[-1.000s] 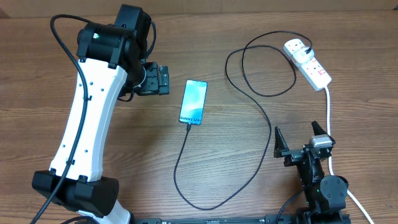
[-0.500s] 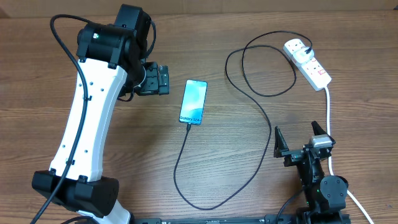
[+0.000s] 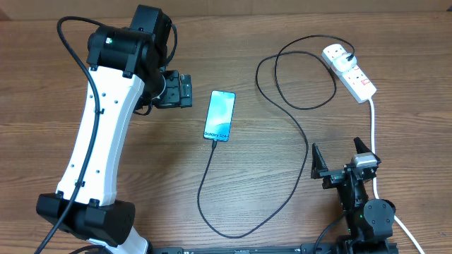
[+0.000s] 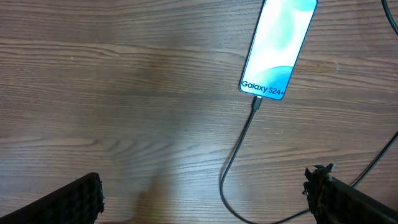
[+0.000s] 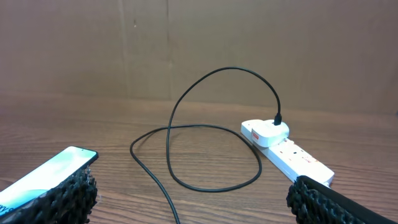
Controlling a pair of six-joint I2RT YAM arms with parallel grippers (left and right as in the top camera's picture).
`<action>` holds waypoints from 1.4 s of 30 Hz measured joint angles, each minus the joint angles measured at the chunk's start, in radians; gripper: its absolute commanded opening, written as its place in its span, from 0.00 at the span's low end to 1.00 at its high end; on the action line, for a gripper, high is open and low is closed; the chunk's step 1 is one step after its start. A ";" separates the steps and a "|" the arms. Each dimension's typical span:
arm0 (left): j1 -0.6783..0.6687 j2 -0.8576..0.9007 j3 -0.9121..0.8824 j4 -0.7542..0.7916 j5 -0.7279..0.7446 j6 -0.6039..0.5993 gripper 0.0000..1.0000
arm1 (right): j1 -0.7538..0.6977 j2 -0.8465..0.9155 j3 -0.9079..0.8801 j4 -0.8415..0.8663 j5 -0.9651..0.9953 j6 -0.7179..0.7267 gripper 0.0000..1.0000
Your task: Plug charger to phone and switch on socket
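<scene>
The phone (image 3: 219, 115) lies mid-table with its teal screen lit; it also shows in the left wrist view (image 4: 278, 46) and the right wrist view (image 5: 43, 177). The black charger cable (image 3: 282, 176) has its tip in the phone's near end (image 4: 256, 102) and loops back to the white plug (image 3: 337, 55) seated in the white power strip (image 3: 355, 76), also in the right wrist view (image 5: 292, 155). My left gripper (image 3: 185, 90) is open and empty, left of the phone. My right gripper (image 3: 340, 161) is open and empty near the front edge.
The strip's thick white cord (image 3: 374, 152) runs down the right side past my right arm. A brown cardboard wall (image 5: 199, 43) stands behind the table. The cable's loose loop (image 3: 233, 229) lies near the power strip.
</scene>
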 measured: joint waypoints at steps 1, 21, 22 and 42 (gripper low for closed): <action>0.000 0.000 0.000 0.000 0.000 0.000 0.99 | 0.000 0.000 0.000 0.000 0.000 0.000 1.00; 0.000 0.000 0.000 0.000 0.000 0.000 1.00 | 0.000 0.000 0.000 0.000 0.000 0.000 1.00; 0.000 0.000 0.000 0.000 0.000 0.000 1.00 | 0.000 0.000 0.000 0.000 0.000 0.000 1.00; 0.000 -0.086 -0.094 0.080 -0.026 -0.003 0.99 | 0.000 0.000 0.000 0.000 0.000 0.000 1.00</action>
